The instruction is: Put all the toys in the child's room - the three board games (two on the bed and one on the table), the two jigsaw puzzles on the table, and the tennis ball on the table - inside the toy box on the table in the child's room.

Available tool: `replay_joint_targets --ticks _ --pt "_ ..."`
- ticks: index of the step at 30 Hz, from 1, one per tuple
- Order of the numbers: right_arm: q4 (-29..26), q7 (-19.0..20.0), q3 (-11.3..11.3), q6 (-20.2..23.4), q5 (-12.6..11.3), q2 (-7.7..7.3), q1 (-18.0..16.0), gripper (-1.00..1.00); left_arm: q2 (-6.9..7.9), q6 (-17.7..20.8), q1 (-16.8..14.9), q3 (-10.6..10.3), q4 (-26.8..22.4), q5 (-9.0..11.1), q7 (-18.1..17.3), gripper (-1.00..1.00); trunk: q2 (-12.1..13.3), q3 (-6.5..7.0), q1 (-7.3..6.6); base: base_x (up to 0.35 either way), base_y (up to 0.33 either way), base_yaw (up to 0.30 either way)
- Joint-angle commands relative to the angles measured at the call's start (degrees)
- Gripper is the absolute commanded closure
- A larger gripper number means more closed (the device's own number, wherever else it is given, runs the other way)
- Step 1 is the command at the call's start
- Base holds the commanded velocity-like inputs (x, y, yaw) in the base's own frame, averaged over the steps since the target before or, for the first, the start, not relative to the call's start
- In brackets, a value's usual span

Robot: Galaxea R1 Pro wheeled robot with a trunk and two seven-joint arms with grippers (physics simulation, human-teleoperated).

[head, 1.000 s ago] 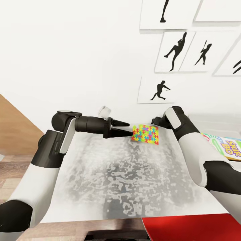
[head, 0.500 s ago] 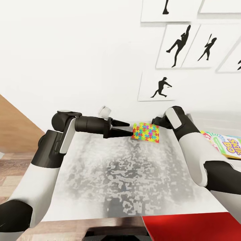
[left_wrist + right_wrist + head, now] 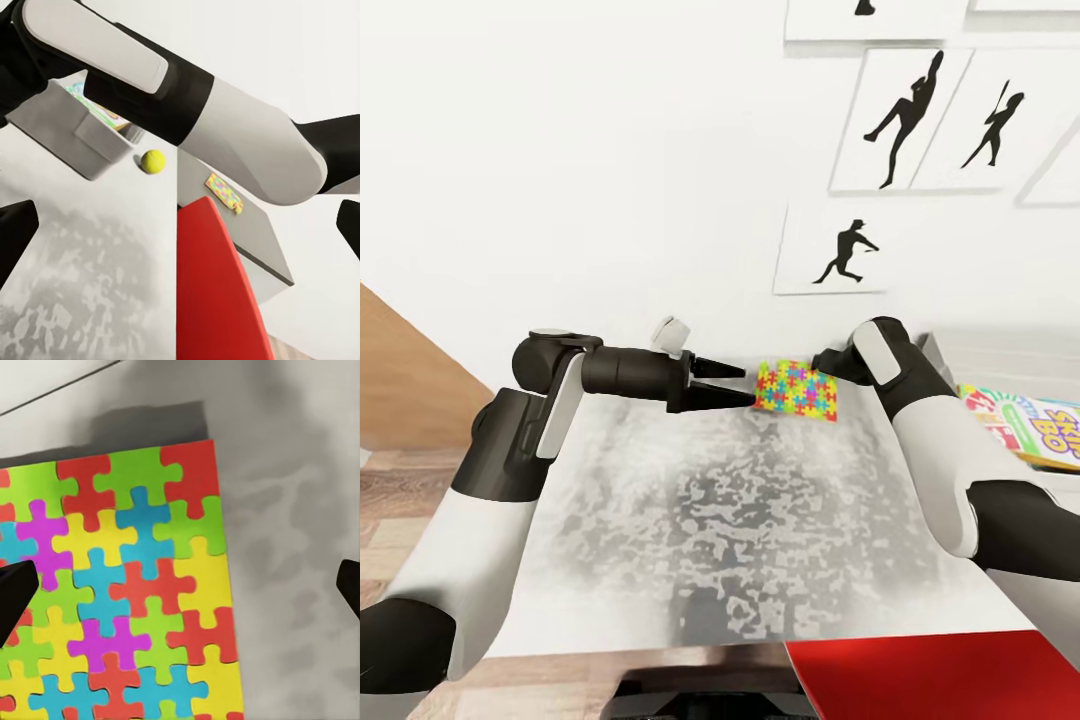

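Note:
A jigsaw puzzle (image 3: 797,390) in bright colours lies on the table (image 3: 760,520) near the wall. My left gripper (image 3: 732,385) is open, and its lower fingertip is right at the puzzle's left edge. In the right wrist view my right gripper (image 3: 180,589) is open just over the same jigsaw puzzle (image 3: 120,600), with nothing held. The toy box (image 3: 938,348) stands at the right with a board game (image 3: 1025,425) in it. The left wrist view shows the toy box (image 3: 64,131), the tennis ball (image 3: 153,161) beside it and a second jigsaw puzzle (image 3: 223,193) further along.
A flat red surface (image 3: 930,675) juts in at the near right, below the table's front edge. Silhouette pictures (image 3: 840,255) hang on the white wall behind. Wood-plank floor (image 3: 400,490) shows at the left. My right forearm (image 3: 930,440) crosses the table's right side.
The room in the head view has shifted a little, so the camera moved. Both arms keep their places in the view, while the puzzle has shifted slightly up relative to them.

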Motion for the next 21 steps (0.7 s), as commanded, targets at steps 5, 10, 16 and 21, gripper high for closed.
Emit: replay_joint_targets --ticks 5,10,16,21 --pt "0.0 -0.5 0.2 0.1 -0.5 -0.10 0.0 -1.00 0.05 0.4 -0.1 -0.1 0.0 0.2 0.0 -1.00 -0.1 -0.56 0.03 0.000 0.000 0.000" --pt "-0.1 -0.5 0.2 0.1 -0.5 -0.24 0.0 -1.00 0.05 0.4 -0.1 -0.1 0.0 0.2 0.0 -1.00 -0.1 -1.03 0.03 0.000 0.000 0.000" --pt "-0.1 -0.2 0.2 0.0 -0.5 -0.31 0.0 -1.00 0.02 0.4 -0.1 -0.1 0.0 0.2 0.0 -1.00 -0.1 -1.59 0.03 0.000 0.000 0.000" --pt "-0.1 1.0 0.2 0.0 -0.5 -0.40 0.0 -1.00 -0.02 0.4 -0.1 -0.1 0.0 0.2 0.0 -1.00 -0.1 -2.06 0.03 0.000 0.000 0.000"
